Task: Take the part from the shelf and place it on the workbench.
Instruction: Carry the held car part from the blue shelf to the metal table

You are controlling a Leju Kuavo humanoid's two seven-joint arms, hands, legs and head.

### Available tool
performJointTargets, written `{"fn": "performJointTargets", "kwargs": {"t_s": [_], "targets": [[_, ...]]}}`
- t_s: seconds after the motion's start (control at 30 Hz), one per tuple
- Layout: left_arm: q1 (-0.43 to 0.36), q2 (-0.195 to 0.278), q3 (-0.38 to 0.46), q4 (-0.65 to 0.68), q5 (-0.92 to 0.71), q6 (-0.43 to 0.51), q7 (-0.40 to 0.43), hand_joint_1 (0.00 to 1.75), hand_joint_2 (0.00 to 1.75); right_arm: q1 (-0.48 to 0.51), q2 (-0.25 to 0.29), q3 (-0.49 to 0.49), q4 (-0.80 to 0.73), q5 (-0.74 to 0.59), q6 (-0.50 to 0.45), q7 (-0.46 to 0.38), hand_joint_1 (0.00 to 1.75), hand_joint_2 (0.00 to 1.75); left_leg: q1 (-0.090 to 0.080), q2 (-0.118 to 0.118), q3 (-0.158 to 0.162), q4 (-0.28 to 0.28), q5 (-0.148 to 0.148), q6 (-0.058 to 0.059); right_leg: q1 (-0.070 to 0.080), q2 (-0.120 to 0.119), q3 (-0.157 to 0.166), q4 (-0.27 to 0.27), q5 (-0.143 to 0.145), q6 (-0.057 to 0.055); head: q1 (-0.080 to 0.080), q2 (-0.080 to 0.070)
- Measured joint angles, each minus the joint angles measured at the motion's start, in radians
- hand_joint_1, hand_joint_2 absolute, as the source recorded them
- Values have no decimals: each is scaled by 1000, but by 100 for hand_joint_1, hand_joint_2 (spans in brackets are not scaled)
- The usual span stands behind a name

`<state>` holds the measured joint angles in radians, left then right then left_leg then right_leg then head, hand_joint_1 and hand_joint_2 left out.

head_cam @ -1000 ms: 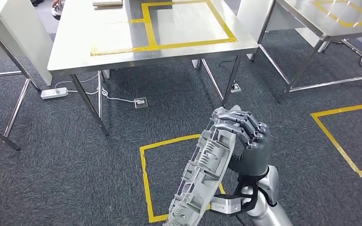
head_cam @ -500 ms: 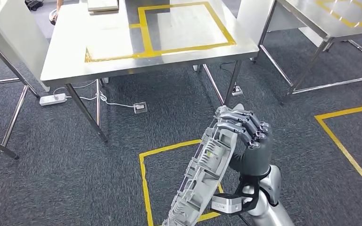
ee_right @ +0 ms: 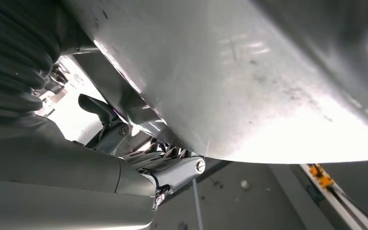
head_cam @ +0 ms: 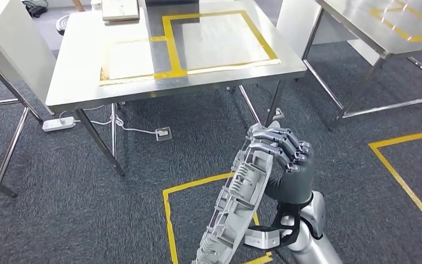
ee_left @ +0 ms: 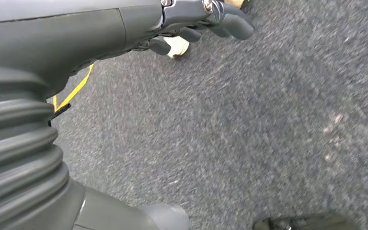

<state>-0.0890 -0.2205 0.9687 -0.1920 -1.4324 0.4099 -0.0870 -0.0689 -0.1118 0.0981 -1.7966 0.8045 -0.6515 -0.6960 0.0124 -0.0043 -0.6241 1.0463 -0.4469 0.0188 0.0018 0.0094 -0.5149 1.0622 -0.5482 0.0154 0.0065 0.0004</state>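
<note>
My right hand (head_cam: pixel 288 165) grips the part (head_cam: pixel 239 203), a grey cast-metal plate with ribs, holding it on edge above the carpet with the fingers curled over its upper rim. In the right wrist view the part's smooth silver face (ee_right: pixel 249 81) lies close over the right hand (ee_right: pixel 124 158). The steel workbench (head_cam: pixel 77 82) stands ahead, marked with yellow tape squares (head_cam: pixel 220 33); the part is well short of its near edge. My left hand (ee_left: pixel 187 19) hangs over grey carpet, its fingers apart and holding nothing.
A second steel table (head_cam: pixel 362 27) stands at the right and a white cabinet (head_cam: pixel 11 44) at the left. Under the workbench lie a power strip (head_cam: pixel 54 125), a cable and a floor socket (head_cam: pixel 163 133). Yellow squares (head_cam: pixel 167 214) mark the carpet. A flat board (head_cam: pixel 120 9) sits at the bench's far edge.
The whole picture has shifted: the camera has moved towards the workbench, which now sits lower and nearer. My right hand keeps the same hold on the part.
</note>
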Motion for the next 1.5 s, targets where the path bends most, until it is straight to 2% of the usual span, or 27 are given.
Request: {"fn": "performJointTargets", "kwargs": {"t_s": [0.03, 0.13, 0.17, 0.2, 0.27, 0.3, 0.33, 0.4, 0.5, 0.57, 0.63, 0.67, 0.7, 0.73, 0.8, 0.87, 0.93, 1.0, 1.07, 1.17, 1.2, 1.23, 1.3, 1.33, 1.4, 1.43, 1.5], "targets": [[0, 0, -2, 0, -1, -1, 0, 0, 175, 0, 0, -1, 0, 0, 0, 0, 175, 175, 1, -1, 7, -1, -4, 5, -2, -1, -25, 44, -16, 5, 0, 0], [0, 0, -6, 0, -1, -3, 1, 0, 175, 10, 0, -4, 0, 2, 0, 0, 175, 175, 1, -1, 20, 0, -20, 9, -7, -3, -145, 215, -75, 16, 1, 0], [1, 0, -7, 0, -1, -4, 1, 0, 175, 15, 0, -5, 0, 4, 0, 0, 175, 175, 0, -1, 27, 0, -27, 8, -8, -3, -171, 234, -75, 17, 1, 0], [2, 0, -8, 0, -1, -5, 1, 0, 175, 17, 0, -5, 0, 5, 0, 0, 175, 175, 0, -1, 35, 0, -34, 7, -9, -3, -179, 218, -53, 16, 1, 0], [2, -1, -11, 0, -1, -6, 1, 0, 175, 16, 1, -6, -5, 1, 1, 0, 175, 175, 1, -1, 53, -1, -48, 2, -9, -6, -150, 100, 41, 8, 1, 0], [2, -2, -11, 0, -1, -7, 0, 0, 175, 13, 1, -7, -7, -4, 3, 0, 175, 175, 0, -2, 62, -1, -55, -3, -7, -8, -132, 40, 72, 3, 1, 0], [1, -3, -12, 0, -1, -8, 0, 0, 175, 8, 1, -9, -11, -11, 9, 0, 175, 175, -1, -1, 67, -2, -62, -8, -3, -10, -119, -1, 84, -1, 1, 0], [1, -3, -14, 0, -1, -8, -1, 0, 175, -1, 1, -13, -19, -28, 27, 0, 175, 175, -3, -1, 79, 1, -63, -23, 2, -10, -109, -27, 77, -13, 2, 0], [-1, -3, -19, 0, 0, -8, -3, 0, 175, -22, 2, -16, -34, -43, 57, 0, 175, 175, -3, 0, 79, 33, -71, -42, -2, -8, -80, -38, 87, -35, 0, 0], [-3, -3, -20, 0, 4, -8, -5, 0, 175, -43, 2, -17, -41, -39, 72, -1, 175, 175, -1, 0, 33, 117, -110, -48, -3, -9, -64, -39, 83, -45, -3, 0], [-3, -3, -21, 0, 8, -7, -4, 0, 175, -60, 3, -17, -43, -34, 84, 0, 175, 175, -1, 0, -40, 224, -153, -52, 0, -8, -54, -39, 73, -51, -3, 0], [-2, -3, -21, 0, 9, -7, -3, 0, 175, -64, 3, -17, -43, -32, 89, 0, 175, 175, -1, 0, -66, 250, -158, -52, 2, -7, -48, -39, 67, -52, -3, 0], [0, -3, -21, 0, 9, -7, -1, 0, 175, -67, 3, -17, -43, -32, 94, 0, 175, 175, -2, 0, -76, 244, -143, -51, 3, -7, -40, -39, 60, -53, -3, 0], [1, -3, -21, 0, 9, -8, 0, 0, 175, -70, 2, -16, -43, -36, 101, 0, 175, 175, -2, 0, -70, 204, -108, -48, 5, -6, -31, -39, 53, -52, -3, 0], [2, -3, -21, 0, 8, -10, 2, 0, 175, -75, 2, -16, -46, -57, 119, 0, 175, 175, -7, 0, -32, 80, -28, -37, 7, -5, -11, -38, 38, -48, -3, 0], [2, -4, -21, 0, 6, -14, 6, 0, 175, -78, 2, -13, -54, -78, 133, 0, 175, 175, -13, 0, -6, 11, -19, -25, 8, -5, -2, -38, 24, -37, -3, 0], [6, -6, -21, 1, 6, -17, 10, 0, 175, -80, 2, -10, -66, -88, 140, -1, 175, 175, -13, -1, 5, 2, -27, -11, 10, -4, 2, -29, 23, -26, -3, 0], [9, -9, -21, 1, 6, -18, 10, 0, 175, -86, 0, -8, -77, -92, 146, -1, 175, 175, -8, -1, 23, -6, -13, 2, 9, -4, -2, 1, 19, -16, 0, 0], [7, -11, -22, 0, 4, -19, 6, 0, 175, -97, -3, -7, -84, -93, 157, -1, 175, 175, -5, 0, 36, -9, -17, 8, 3, -5, -47, 78, -13, -3, 4, 0], [3, -12, -25, 0, 14, -28, -5, 0, 175, -107, -6, -7, -86, -91, 174, 0, 175, 175, -3, -1, 45, -9, -30, 9, -9, -5, -160, 223, -71, 14, 7, 0], [3, -12, -25, 0, 28, -33, -10, 0, 175, -108, -8, -7, -86, -89, 178, 0, 175, 175, -1, -2, 50, -9, -36, 6, -13, -5, -179, 226, -63, 18, 7, 0], [2, -12, -23, 0, 43, -39, -14, 0, 175, -110, -9, -8, -86, -86, 183, 1, 175, 175, 1, -2, 58, -9, -43, 3, -17, -6, -181, 196, -34, 20, 7, 0], [-1, -13, -20, 0, 58, -47, -18, 0, 175, -121, -13, -11, -86, -77, 195, 3, 175, 175, 5, -2, 76, -8, -58, -8, -21, -9, -148, 71, 63, 24, 8, 0], [-4, -12, -19, 0, 55, -50, -17, 0, 175, -130, -14, -12, -85, -73, 202, 4, 175, 175, 6, -2, 82, -8, -65, -14, -21, -12, -133, 19, 86, 23, 8, 0], [-11, -10, -19, -1, 45, -54, -14, 0, 175, -152, -15, -13, -81, -65, 214, 8, 175, 175, 5, -1, 89, -7, -75, -30, -17, -15, -120, -26, 96, 13, 9, 0], [-15, -9, -19, -1, 40, -55, -13, 0, 175, -162, -16, -14, -79, -63, 218, 9, 175, 175, 4, 0, 94, -6, -76, -38, -16, -14, -116, -26, 89, 4, 9, 0], [-20, -8, -19, -2, 38, -56, -11, 0, 175, -175, -19, -14, -78, -60, 222, 11, 175, 175, 6, 1, 101, 10, -82, -49, -17, -11, -101, -30, 101, -13, 8, 0]]}}
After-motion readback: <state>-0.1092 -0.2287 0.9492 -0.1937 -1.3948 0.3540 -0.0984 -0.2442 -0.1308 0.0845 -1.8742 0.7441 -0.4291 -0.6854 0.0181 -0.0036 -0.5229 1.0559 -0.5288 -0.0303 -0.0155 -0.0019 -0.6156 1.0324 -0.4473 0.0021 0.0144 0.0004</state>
